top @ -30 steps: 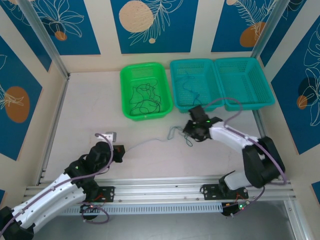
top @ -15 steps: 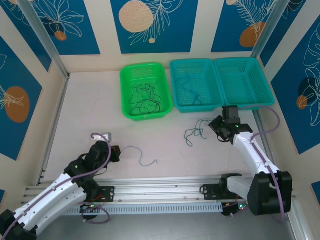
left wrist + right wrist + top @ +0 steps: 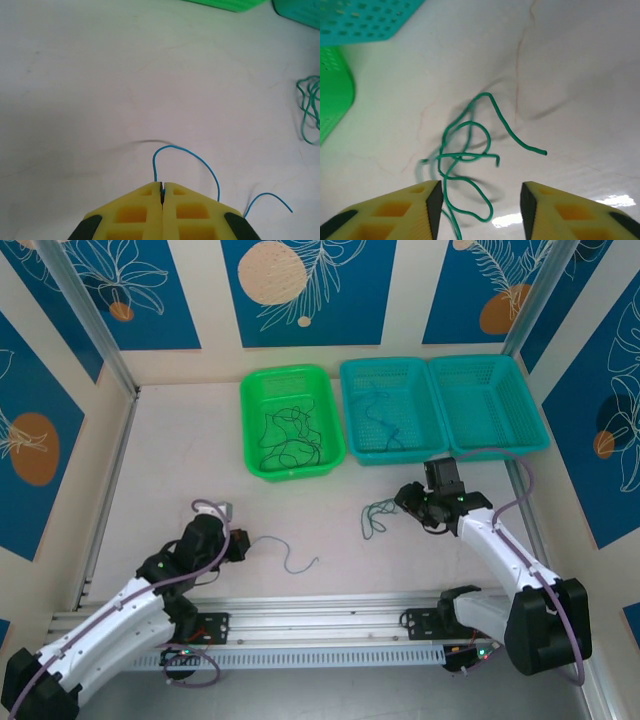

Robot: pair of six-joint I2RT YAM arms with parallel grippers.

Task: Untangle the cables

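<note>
- Starting at the far left, the left hand [image 3: 240,544] is seen low over the desk [image 3: 180,460]. Its jaws are pressed fully together on one end of the blue cable [image 3: 290,557].
- From the left wrist, the blue cable [image 3: 200,160] is seen leaving the closed tips of the left hand [image 3: 161,189]. It arches up and to the right, then drops behind the right finger. Its free end lies flat on the desk [image 3: 100,90].
- The blue cable is laid as one loose strand, well apart from the green cable [image 3: 377,515].
- Black cables [image 3: 290,440] are piled in the green basket [image 3: 247,420] at the back of the desk.
- A thin bluish strand [image 3: 382,425] is seen in the teal basket [image 3: 347,410] just beside it. The second teal basket [image 3: 537,420] is set against that one's right side.
- The green cable is bunched in a small curly tangle on the desk, in front of the teal basket. It is also caught at the right edge of the left wrist view [image 3: 309,102].
- The right hand [image 3: 408,505] is placed just right of that tangle, jaws parted about halfway.
- From the right wrist, the green cable [image 3: 462,159] is seen lying on the desk ahead of the right hand [image 3: 480,192]. One loop runs back beside the left finger [image 3: 432,200]. Nothing is clamped.
</note>
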